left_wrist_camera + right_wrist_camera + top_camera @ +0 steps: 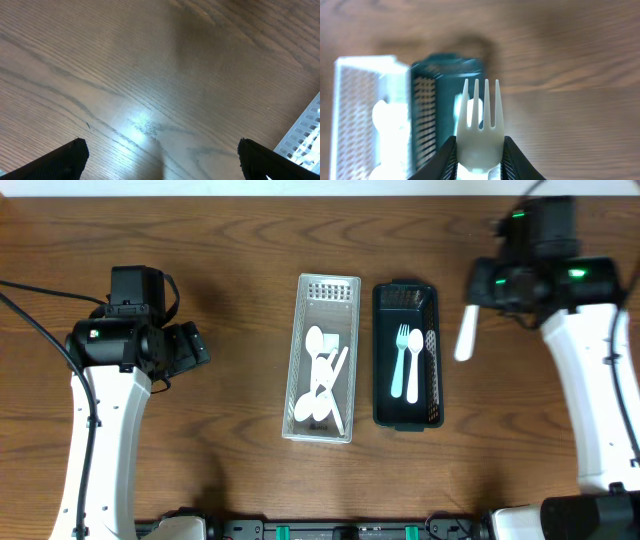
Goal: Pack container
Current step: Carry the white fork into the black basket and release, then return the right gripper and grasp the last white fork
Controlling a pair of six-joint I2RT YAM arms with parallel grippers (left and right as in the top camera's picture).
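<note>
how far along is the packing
Done: white spoons lie in the white basket, and a mint fork in the dark basket. In hand: the right tool grips a white fork, right of the dark basket. Left: setting that fork into a basket; the left tool is open, holding nothing.

Worktop (230,240) under me: dark brown wood w/ wavy grain. Pale glare patch (142,122) on it in left wrist view. Black rail (340,531) w/ green bits along near edge.
</note>
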